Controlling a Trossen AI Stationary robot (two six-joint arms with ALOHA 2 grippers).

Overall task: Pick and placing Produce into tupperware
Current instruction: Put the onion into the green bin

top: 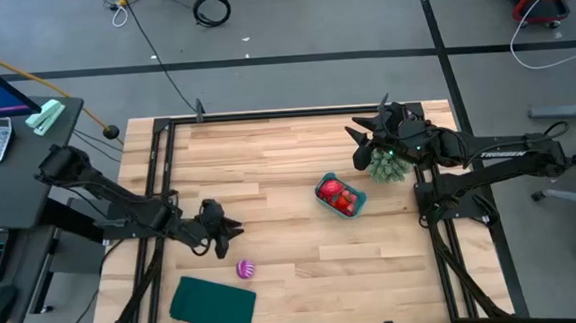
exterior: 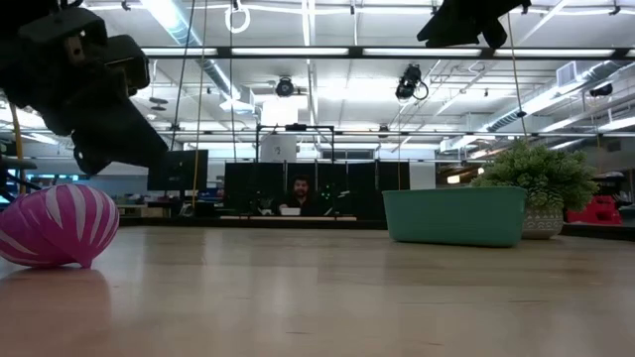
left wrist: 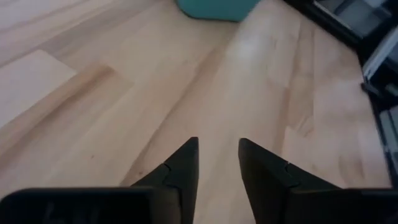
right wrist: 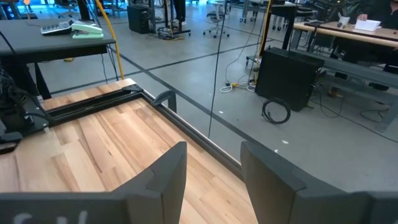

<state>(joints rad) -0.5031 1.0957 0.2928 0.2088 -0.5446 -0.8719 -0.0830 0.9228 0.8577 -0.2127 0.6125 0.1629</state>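
Observation:
The tupperware (top: pixel 340 196) is a small teal tub right of the table's centre, with red produce (top: pixel 336 195) lying in it. A purple-and-pink striped ball (top: pixel 246 269) rests on the bare wood near the front left; the low view shows this ball (exterior: pixel 55 226) close by. My left gripper (top: pixel 232 228) hangs open just above the table, a little to the far-left of the ball, and in its wrist view the left gripper (left wrist: pixel 217 142) has only wood between its fingers. My right gripper (top: pixel 352 132) waits open, high over the far right, with nothing in it (right wrist: pixel 212 144).
A green bushy plant (top: pixel 388 165) stands just behind the tub, under the right arm. A flat dark teal sheet (top: pixel 214 304) lies at the front left corner. Black rails (top: pixel 158 159) frame the table. Bare wood spreads between ball and tub.

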